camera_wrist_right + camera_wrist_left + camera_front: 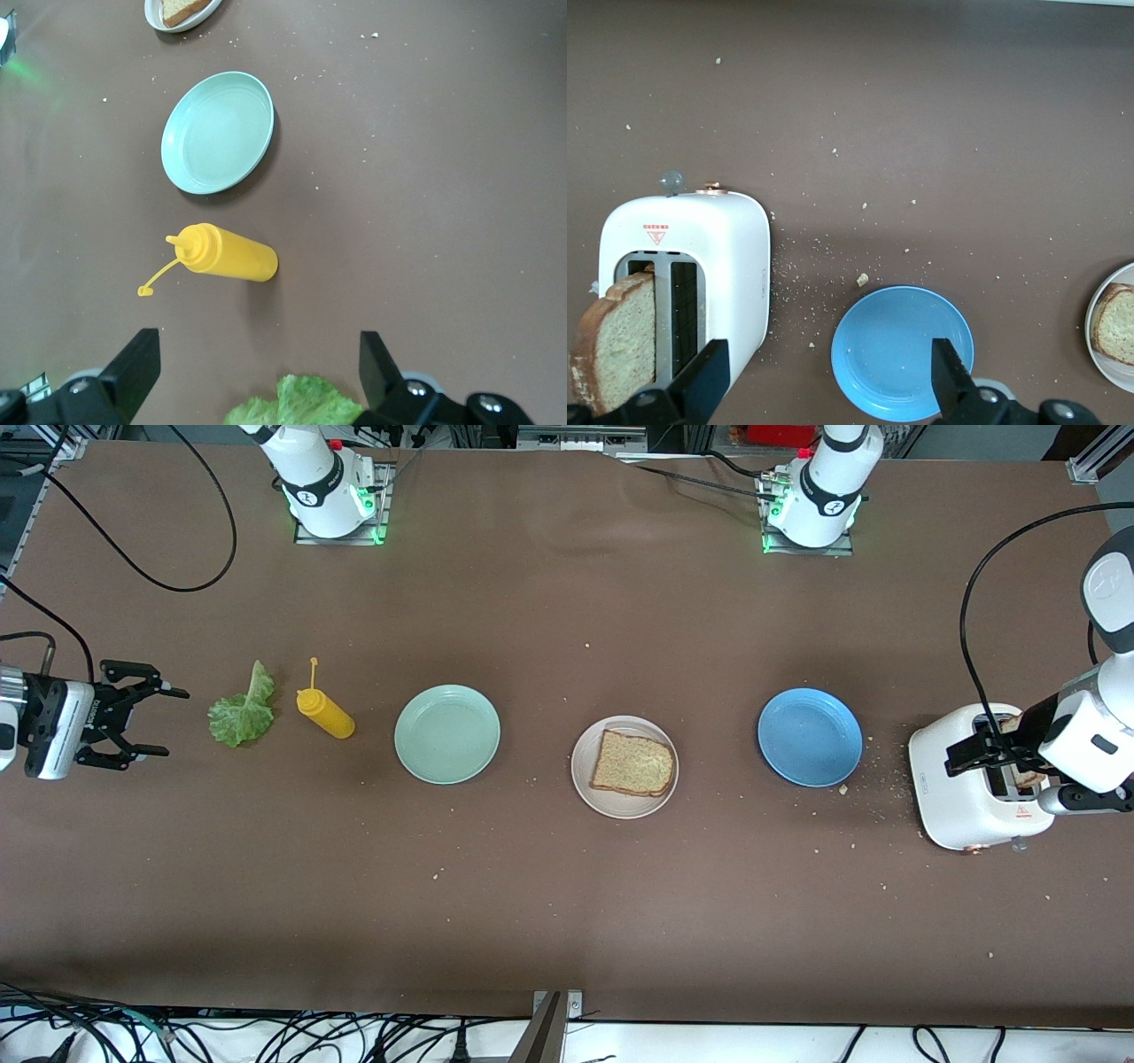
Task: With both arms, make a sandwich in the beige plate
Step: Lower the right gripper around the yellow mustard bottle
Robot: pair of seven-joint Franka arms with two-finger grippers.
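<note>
Brown table surface (549,921) carries crumbs; beige plate (583,779) sits centrally with one bread slice (632,763), evidently the sandwich base; second slice (616,341) stands in the toaster (961,815), left gripper (992,751) over it, jaws spread; right gripper (146,722) hovers beside the lettuce (239,713), released, holding nothing.

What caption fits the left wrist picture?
Open left gripper over a toaster holding bread, beside a blue plate.
</note>
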